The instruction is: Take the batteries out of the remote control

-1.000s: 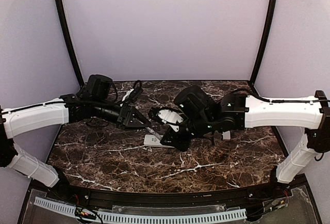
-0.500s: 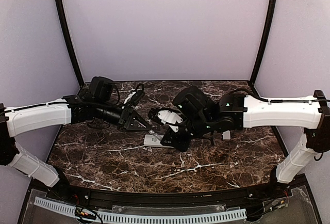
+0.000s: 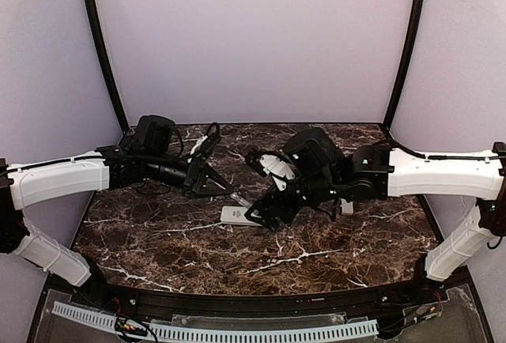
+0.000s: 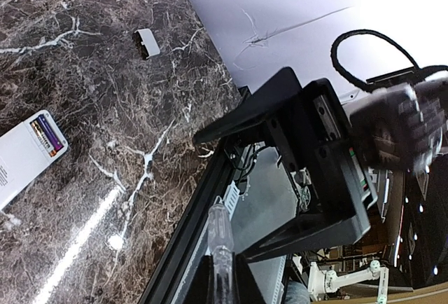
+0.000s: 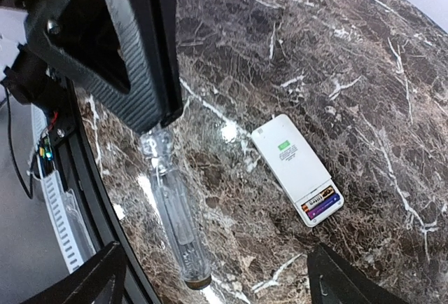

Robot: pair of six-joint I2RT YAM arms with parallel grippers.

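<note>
The remote control (image 5: 292, 162) lies back up on the marble table, its battery bay uncovered. Two batteries (image 5: 322, 204) sit in the bay, one yellow-black and one purple. In the left wrist view the remote control (image 4: 24, 157) is at the left edge. My right gripper (image 5: 217, 291) hangs open over the table near the remote, with the far end of the screwdriver still between its fingers (image 5: 98, 281). My left gripper (image 4: 222, 279) is shut on a clear-handled screwdriver (image 5: 173, 209), which hangs slanted above the table beside the remote. In the top view the remote control (image 3: 236, 216) lies between the left gripper (image 3: 217, 186) and the right gripper (image 3: 265, 212).
A small white squarish plastic piece (image 4: 147, 43) lies apart on the marble, also seen behind the right arm as the white piece (image 3: 345, 206). The table's black front rail (image 4: 189, 234) runs along the front edge of the marble. Lilac walls (image 3: 253, 43) close in the back and sides.
My right gripper has opened and drawn back to the right, letting go of the screwdriver. My left gripper has shut on the screwdriver and keeps it.
</note>
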